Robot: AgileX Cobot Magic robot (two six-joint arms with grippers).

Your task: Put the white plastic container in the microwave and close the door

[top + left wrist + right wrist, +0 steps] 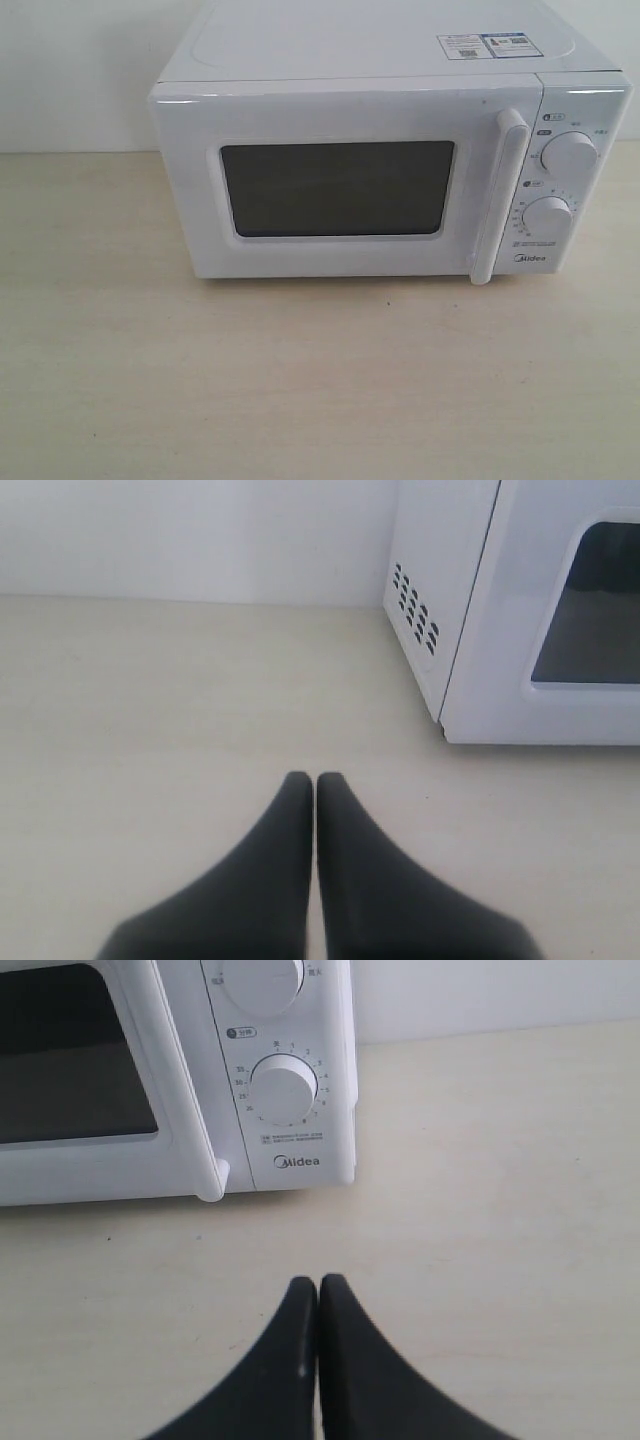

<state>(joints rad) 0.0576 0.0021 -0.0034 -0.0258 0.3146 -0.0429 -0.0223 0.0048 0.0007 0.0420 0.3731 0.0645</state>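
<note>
The white Midea microwave (390,150) stands at the back of the table, stickers on its top. Its door (340,185), with a dark mesh window and a vertical white bar handle (497,195), is closed flush. Two round knobs (568,156) sit on the right panel. The white plastic container is out of view in every frame. My left gripper (315,777) is shut and empty, over bare table in front of the microwave's (500,610) left corner. My right gripper (318,1280) is shut and empty too, in front of the microwave's (290,1080) Midea logo and lower knob. Neither gripper appears in the exterior view.
The pale wood-grain table (300,380) stretches in front of the microwave. A white wall (70,70) rises behind it. Vent holes (415,608) mark the microwave's left side.
</note>
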